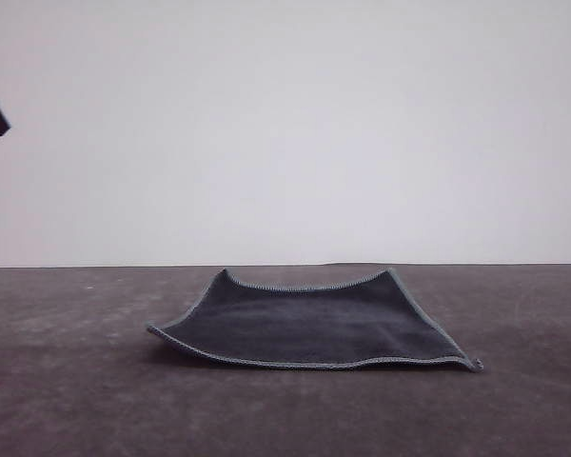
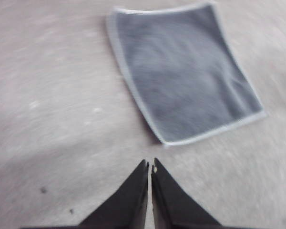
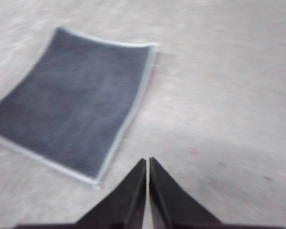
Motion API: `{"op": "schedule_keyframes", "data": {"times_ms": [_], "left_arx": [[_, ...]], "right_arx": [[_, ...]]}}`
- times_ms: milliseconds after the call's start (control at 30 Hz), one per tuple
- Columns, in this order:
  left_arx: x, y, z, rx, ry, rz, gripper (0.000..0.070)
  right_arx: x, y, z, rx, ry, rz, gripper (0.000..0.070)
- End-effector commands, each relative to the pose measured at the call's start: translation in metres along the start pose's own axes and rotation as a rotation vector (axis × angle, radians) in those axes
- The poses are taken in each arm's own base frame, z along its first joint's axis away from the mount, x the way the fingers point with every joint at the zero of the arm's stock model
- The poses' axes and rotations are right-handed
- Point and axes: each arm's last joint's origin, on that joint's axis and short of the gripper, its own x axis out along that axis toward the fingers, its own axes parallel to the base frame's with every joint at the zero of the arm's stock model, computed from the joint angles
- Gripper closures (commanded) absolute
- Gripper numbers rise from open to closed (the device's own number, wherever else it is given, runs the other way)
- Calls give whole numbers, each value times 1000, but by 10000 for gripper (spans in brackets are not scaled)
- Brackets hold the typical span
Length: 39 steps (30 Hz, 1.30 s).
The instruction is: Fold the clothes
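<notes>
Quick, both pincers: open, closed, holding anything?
Left pincer: closed, empty, off the cloth.
Right pincer: closed, empty, off the cloth.

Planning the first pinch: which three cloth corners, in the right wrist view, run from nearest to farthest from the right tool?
1. Near corner of the cloth, just beside the right tool.
2. Hem-end corner, at the far end of that same hem.
3. Diagonal corner, opposite the first.

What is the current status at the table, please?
Left gripper shut, empty. Right gripper shut, empty. Cloth spread unfolded, grey side up. Nothing in the way.
</notes>
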Motion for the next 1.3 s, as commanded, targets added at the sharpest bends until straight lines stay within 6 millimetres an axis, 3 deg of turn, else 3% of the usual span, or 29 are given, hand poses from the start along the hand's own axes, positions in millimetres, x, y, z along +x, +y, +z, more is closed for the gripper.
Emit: {"op": "schedule_keyframes", "data": {"times_ms": [0,133,167,200,267,333,667,900,1100,1267], "left_arx": [[-2,-1,5,48,-17,4,697],[-2,-1,5,49,-19,11,695],[-2,-1,6,50,-23,11,654],[-2,-1,6,51,-28,10,587],[-2,-1,7,53,-38,9,382],[-2,-2,8,52,-45,7,258],[-2,-2,7,-20,-39,5,271],[1,0,9,-155,-20,10,276],[16,2,23,-223,63,-23,275],[42,8,36,-248,154,-42,275]], "right_arx": [[-1,2,6,-23,-29,5,694],[-1,2,6,-24,-33,5,691],[-1,2,6,-24,-33,5,664],[-1,2,6,-24,-33,4,619],[-1,2,6,-24,-34,4,487],[-1,2,6,-24,-34,4,418],[-1,2,5,-1,-24,4,419],[4,-1,9,208,15,-4,420],[22,-5,24,333,127,23,420],[48,-10,37,345,214,43,419]]}}
